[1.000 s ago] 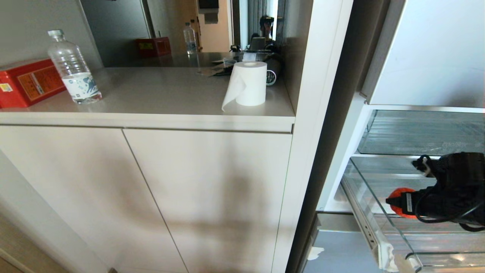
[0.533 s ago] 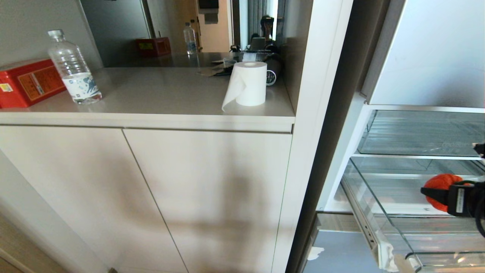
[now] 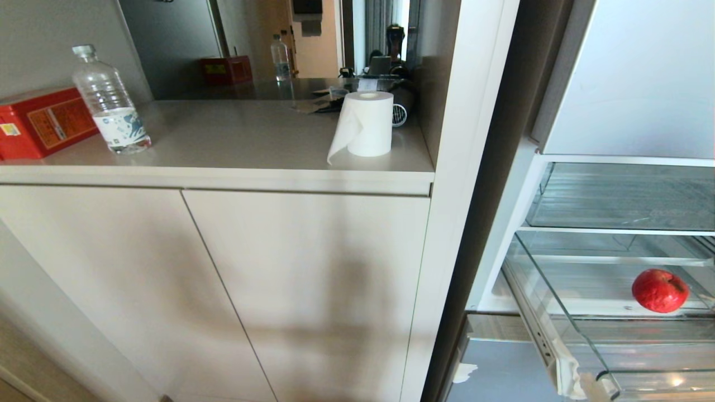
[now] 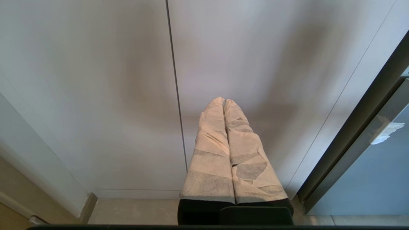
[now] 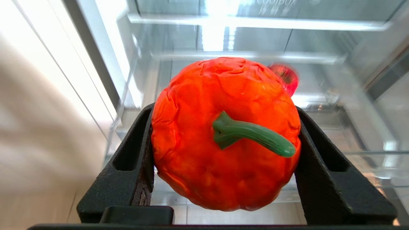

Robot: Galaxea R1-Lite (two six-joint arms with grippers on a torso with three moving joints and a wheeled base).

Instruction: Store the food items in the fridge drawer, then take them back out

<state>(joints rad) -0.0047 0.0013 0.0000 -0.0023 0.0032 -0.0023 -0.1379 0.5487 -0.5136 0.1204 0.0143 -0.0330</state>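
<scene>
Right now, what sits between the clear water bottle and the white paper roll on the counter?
Nothing: in the head view the beige countertop lies bare between the clear plastic water bottle and the white paper roll.

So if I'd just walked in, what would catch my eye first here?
Probably the bright orange-red fruit with its green stem, clamped between the black fingers of the right gripper in front of the open fridge. Next, the red apple lying alone in the clear fridge drawer. Then the white paper roll on the counter to the left.
</scene>
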